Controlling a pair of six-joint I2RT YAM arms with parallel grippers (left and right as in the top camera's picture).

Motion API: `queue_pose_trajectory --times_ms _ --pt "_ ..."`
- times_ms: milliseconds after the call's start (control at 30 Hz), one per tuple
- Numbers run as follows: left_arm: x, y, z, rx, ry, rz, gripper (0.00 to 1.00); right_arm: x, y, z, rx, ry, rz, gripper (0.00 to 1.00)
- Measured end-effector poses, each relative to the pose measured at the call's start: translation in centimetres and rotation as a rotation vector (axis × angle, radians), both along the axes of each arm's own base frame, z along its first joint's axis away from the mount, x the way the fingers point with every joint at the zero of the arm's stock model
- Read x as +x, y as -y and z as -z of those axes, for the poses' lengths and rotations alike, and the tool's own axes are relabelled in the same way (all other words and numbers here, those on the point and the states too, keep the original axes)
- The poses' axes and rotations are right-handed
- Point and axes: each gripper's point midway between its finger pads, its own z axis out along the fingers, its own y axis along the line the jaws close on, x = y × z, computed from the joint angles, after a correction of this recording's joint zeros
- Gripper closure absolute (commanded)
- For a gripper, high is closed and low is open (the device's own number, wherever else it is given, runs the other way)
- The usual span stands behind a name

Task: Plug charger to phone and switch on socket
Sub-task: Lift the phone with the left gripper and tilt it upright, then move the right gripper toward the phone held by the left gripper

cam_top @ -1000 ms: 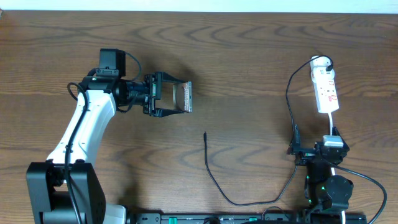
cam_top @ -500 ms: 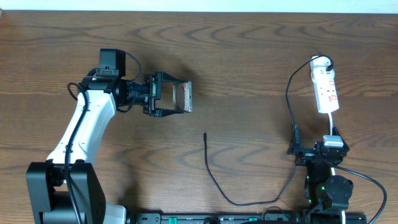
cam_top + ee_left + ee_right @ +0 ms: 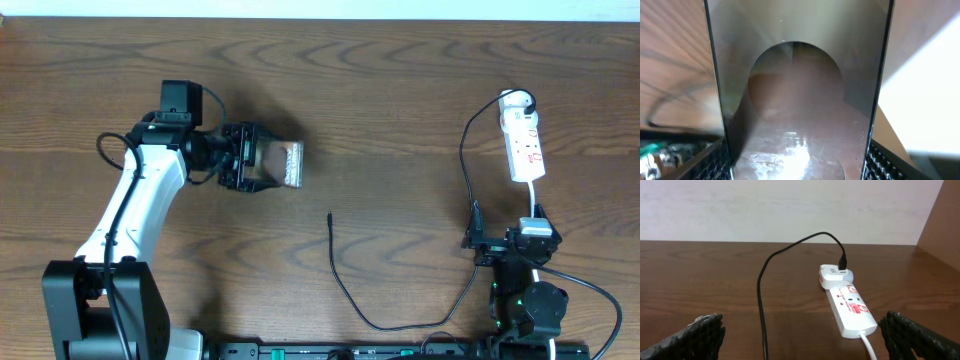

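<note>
My left gripper (image 3: 262, 166) is shut on the phone (image 3: 284, 164) and holds it above the table at centre left, its silvery side showing from above. In the left wrist view the phone (image 3: 800, 100) fills the frame between my two fingers. The charger's black cable (image 3: 345, 295) lies on the table in a curve, its plug tip (image 3: 330, 215) below and to the right of the phone. The cable runs up to the white socket (image 3: 524, 145) at far right. My right gripper (image 3: 800, 335) is open near the front edge, the socket (image 3: 852, 309) and the cable (image 3: 761, 305) ahead of it.
A white adapter (image 3: 832, 275) with the cable plugged in sits at the socket's far end. The socket's white cord (image 3: 867, 345) runs toward my right gripper. A pale wall (image 3: 790, 210) stands behind the table.
My left wrist has turned with the phone, so the phone now shows tilted and brighter from above. The cable, socket and right arm have not moved.
</note>
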Motion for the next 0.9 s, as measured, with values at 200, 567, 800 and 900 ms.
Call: queue_pose_trajectory --times_ms 200,567,800,900 --pt "-1.4 -3.1 2.9 0.229 -0.083 -0.039 0.93 0.0 0.0 0.0 0.000 0.000 0.000 0.01" --pt "-3.3 -7.1 4.9 0.480 -0.172 -0.071 0.92 0.0 0.0 0.0 0.000 0.000 0.000 0.01" --pt "-3.4 -7.4 5.0 0.497 -0.176 -0.072 0.93 0.0 0.0 0.0 0.000 0.000 0.000 0.01" --pt "-3.5 -7.4 5.0 0.497 -0.178 -0.072 0.92 0.0 0.0 0.0 0.000 0.000 0.000 0.01"
